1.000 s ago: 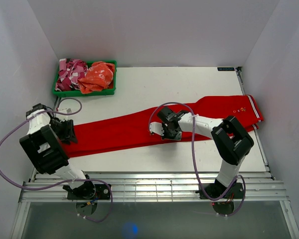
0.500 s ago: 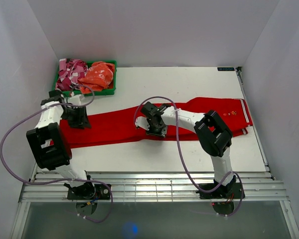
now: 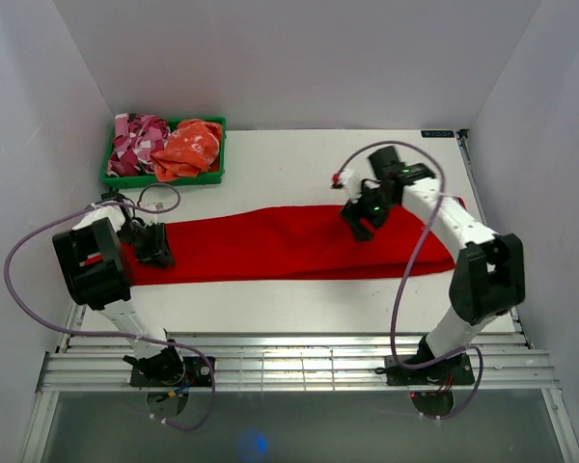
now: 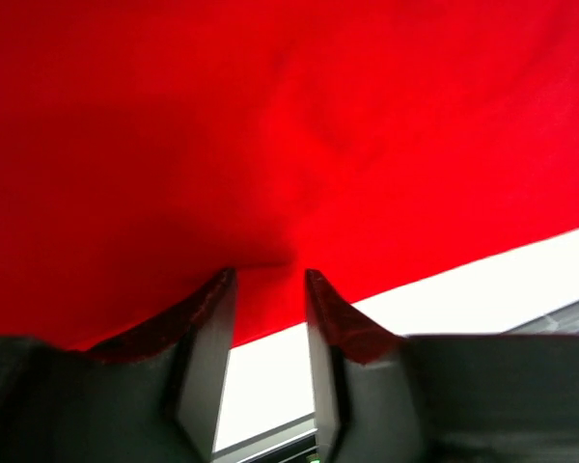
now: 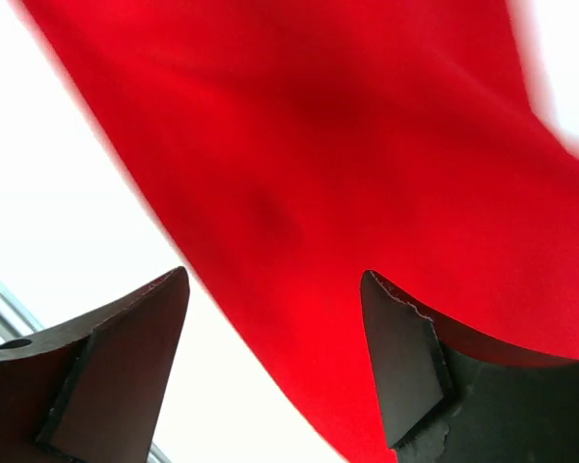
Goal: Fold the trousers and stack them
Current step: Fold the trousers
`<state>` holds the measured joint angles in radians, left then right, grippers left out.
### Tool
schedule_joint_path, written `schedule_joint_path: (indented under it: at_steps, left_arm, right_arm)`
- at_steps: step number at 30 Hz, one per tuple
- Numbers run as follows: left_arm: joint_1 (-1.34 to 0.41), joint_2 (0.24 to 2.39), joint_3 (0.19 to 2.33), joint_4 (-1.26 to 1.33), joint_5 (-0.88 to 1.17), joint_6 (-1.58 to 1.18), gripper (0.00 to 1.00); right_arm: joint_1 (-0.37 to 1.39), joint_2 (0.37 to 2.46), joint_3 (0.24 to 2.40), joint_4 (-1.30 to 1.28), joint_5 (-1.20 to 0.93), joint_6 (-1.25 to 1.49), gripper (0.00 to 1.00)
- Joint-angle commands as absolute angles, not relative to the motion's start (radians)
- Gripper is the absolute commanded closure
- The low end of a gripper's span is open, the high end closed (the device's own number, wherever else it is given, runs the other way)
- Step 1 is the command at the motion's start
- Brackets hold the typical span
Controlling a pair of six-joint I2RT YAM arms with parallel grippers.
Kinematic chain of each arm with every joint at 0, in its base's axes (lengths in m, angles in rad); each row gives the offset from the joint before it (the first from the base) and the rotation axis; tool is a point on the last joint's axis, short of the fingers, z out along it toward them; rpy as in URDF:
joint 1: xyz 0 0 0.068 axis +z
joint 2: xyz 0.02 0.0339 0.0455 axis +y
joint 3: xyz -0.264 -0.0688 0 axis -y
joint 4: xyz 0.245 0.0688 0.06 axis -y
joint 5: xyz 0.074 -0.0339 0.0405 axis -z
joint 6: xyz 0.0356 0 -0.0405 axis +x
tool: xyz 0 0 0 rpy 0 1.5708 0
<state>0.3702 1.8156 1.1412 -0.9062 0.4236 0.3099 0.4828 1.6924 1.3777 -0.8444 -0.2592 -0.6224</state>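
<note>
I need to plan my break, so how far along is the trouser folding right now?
Early on. Done: the trousers lie stretched as one long band across the table. In hand: the left gripper appears to pinch their left end, and the right gripper hangs open over the right part. Left: the crosswise folds and the stacking, since no compact bundle shows yet.

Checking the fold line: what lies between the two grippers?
Only the trousers, running from the left gripper to the right gripper; the top view shows it.
</note>
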Motion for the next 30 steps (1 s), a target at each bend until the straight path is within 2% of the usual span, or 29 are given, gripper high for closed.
schedule_joint_path:
  at_steps: [1,3,6,11,14,17,21,28,29,30]
  left_arm:
    - [0.405,1.803,1.189,-0.911,0.357,0.403,0.51]
    - [0.400,1.769,1.216,-0.954,0.478,0.469,0.47]
    - [0.353,1.706,1.250,-0.988,0.561,0.526,0.42]
    - [0.192,1.573,1.244,-0.953,0.600,0.586,0.38]
    - [0.057,1.491,1.210,-0.885,0.608,0.617,0.34]
    - [-0.140,1.433,1.157,-0.764,0.554,0.630,0.29]
    - [-0.362,1.472,1.144,-0.629,0.474,0.635,0.28]
    - [-0.630,1.681,1.268,-0.514,0.373,0.653,0.27]
    - [-0.675,1.699,1.304,-0.503,0.364,0.661,0.27]
    - [-0.698,1.738,1.321,-0.488,0.356,0.666,0.26]
  right_arm:
    - [0.270,1.591,1.385,-1.006,-0.347,-0.719,0.24]
    - [0.135,1.566,1.394,-1.037,-0.338,-0.738,0.29]
    - [-0.058,1.575,1.437,-1.106,-0.374,-0.735,0.30]
    - [-0.363,1.629,1.532,-1.138,-0.451,-0.640,0.24]
    - [-0.478,1.664,1.551,-1.131,-0.485,-0.574,0.12]
    - [-0.558,1.701,1.562,-1.108,-0.482,-0.520,0.05]
    - [-0.623,1.771,1.568,-1.101,-0.553,-0.477,0.04]
    - [-0.627,1.865,1.441,-1.006,-0.761,-0.456,0.11]
    - [-0.627,1.882,1.430,-0.997,-0.782,-0.443,0.14]
    - [-0.627,1.887,1.421,-0.989,-0.819,-0.439,0.20]
